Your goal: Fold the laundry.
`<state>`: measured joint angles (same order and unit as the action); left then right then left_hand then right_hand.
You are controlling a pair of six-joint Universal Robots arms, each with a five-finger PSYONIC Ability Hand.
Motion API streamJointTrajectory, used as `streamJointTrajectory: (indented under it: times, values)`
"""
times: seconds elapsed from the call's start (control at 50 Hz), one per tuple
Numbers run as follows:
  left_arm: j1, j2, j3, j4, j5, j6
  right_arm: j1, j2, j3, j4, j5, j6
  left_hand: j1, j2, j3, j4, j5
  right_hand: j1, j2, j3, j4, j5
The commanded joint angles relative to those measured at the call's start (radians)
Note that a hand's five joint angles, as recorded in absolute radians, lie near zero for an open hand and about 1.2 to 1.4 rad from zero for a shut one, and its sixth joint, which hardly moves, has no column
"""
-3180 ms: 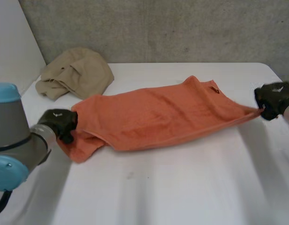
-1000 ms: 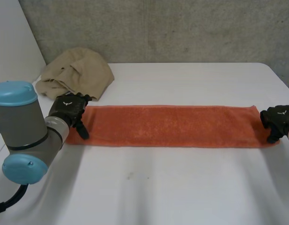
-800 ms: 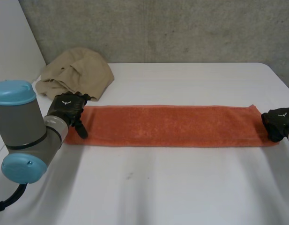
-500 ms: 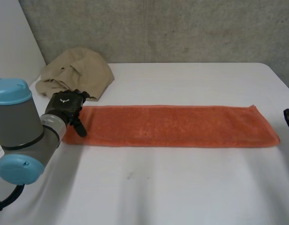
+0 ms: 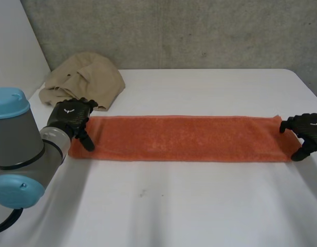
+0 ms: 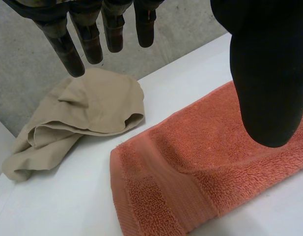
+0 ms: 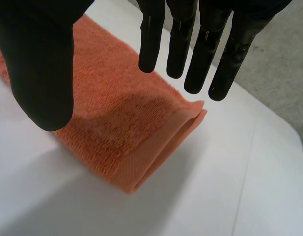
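Observation:
An orange towel (image 5: 189, 138), folded into a long narrow strip, lies flat across the white table (image 5: 199, 206). My left hand (image 5: 71, 117) hovers over its left end, open. In the left wrist view the straight fingers (image 6: 87, 34) and thumb stand apart above the towel's short edge (image 6: 156, 191), holding nothing. My right hand (image 5: 306, 133) is at the towel's right end, open too. In the right wrist view its fingers (image 7: 190, 44) are spread above the doubled end (image 7: 126, 142) and do not grip it.
A crumpled beige garment (image 5: 84, 80) lies at the table's far left corner, just beyond my left hand, and past its fingertips in the left wrist view (image 6: 87, 108). A grey concrete wall (image 5: 199, 31) runs along the far edge.
My right hand let go of the towel's right end, drew away to the right, then came back over it with fingers spread. The left hand shifted slightly. The towel, held up and slanting before, now lies flat.

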<state>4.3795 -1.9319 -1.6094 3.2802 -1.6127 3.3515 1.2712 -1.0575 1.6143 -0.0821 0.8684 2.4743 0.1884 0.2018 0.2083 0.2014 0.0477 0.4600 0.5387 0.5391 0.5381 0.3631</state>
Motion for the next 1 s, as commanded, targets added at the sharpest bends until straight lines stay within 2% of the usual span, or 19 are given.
streamJointTrajectory:
  times: [0.02, 0.26, 0.34, 0.44, 0.66, 0.82, 0.96, 1.0]
  values:
    - [-0.005, -0.004, -0.003, 0.004, 0.010, 0.000, -0.003, 0.045, -0.014, -0.008, 0.012, -0.020, 0.013, 0.000, -0.007, 0.000, -0.020, 0.244, 0.166, 0.165, 0.166, 0.167]
    - [0.005, -0.012, 0.000, 0.007, 0.013, 0.000, 0.001, 0.093, -0.047, -0.011, 0.015, -0.035, 0.013, 0.000, -0.007, 0.000, -0.020, 0.300, 0.221, 0.221, 0.222, 0.223]
    - [0.005, -0.013, 0.000, 0.012, 0.014, 0.000, 0.001, 0.105, -0.057, -0.013, 0.026, -0.046, 0.013, 0.000, -0.007, 0.000, -0.020, 0.511, 0.432, 0.432, 0.433, 0.434]
    - [0.005, -0.013, 0.000, 0.013, 0.013, 0.000, -0.001, 0.122, -0.077, -0.013, 0.035, -0.069, 0.010, -0.003, -0.009, -0.003, -0.023, 0.936, 0.857, 0.857, 0.858, 0.858]
    - [0.003, -0.013, -0.001, 0.012, 0.013, 0.000, -0.102, 0.126, -0.146, -0.015, 0.076, -0.136, 0.007, -0.006, -0.012, -0.006, -0.026, 0.936, 0.858, 0.857, 0.858, 0.859]
    - [0.003, -0.010, -0.003, 0.012, 0.013, 0.000, -0.205, 0.126, -0.258, -0.010, 0.199, -0.337, 0.007, -0.006, -0.012, -0.006, -0.026, 0.936, 0.858, 0.857, 0.858, 0.859]
    - [0.003, -0.007, -0.003, 0.012, 0.013, 0.002, -0.193, 0.111, -0.284, -0.010, 0.221, -0.380, 0.005, -0.009, -0.015, -0.008, -0.029, 0.936, 0.858, 0.857, 0.858, 0.859]
    - [0.002, -0.004, -0.003, 0.012, 0.013, 0.002, -0.142, 0.088, -0.283, -0.010, 0.225, -0.376, 0.005, -0.009, -0.015, -0.008, -0.029, 0.936, 0.858, 0.857, 0.858, 0.859]
